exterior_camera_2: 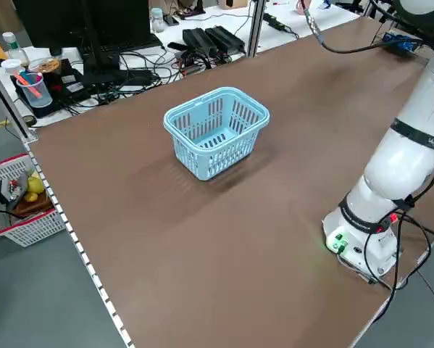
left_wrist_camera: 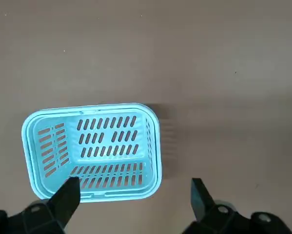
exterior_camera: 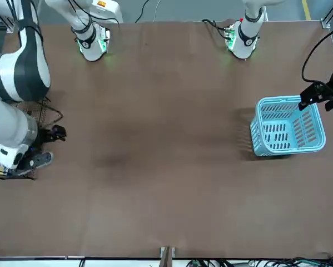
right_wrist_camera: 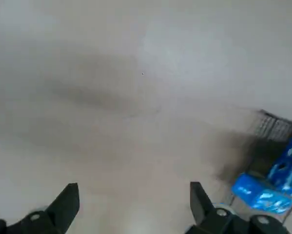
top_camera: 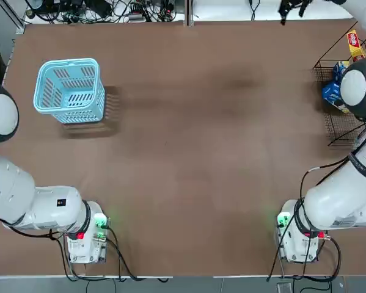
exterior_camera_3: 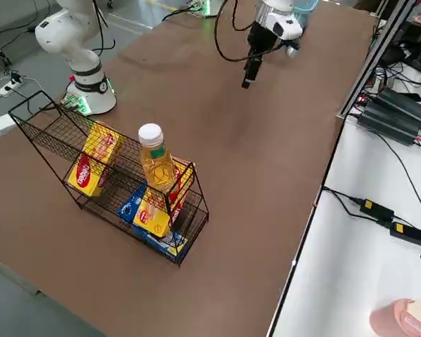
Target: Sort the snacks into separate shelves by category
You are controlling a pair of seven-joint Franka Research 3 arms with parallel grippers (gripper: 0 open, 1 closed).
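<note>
The right tool [right_wrist_camera: 131, 207] hangs wide and empty near the rack [exterior_camera_3: 62, 133]. It probably needs to reach a blue packet [right_wrist_camera: 262, 195] next. The left tool [left_wrist_camera: 131, 204] waits released above the basket [left_wrist_camera: 89, 148].

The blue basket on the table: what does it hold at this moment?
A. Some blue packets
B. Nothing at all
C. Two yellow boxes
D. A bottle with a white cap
B. The blue basket shows only its bare slotted floor in the left wrist view, and the left side view shows it empty too; the yellow boxes, the bottle and the blue packets all sit in the black wire rack.
</note>
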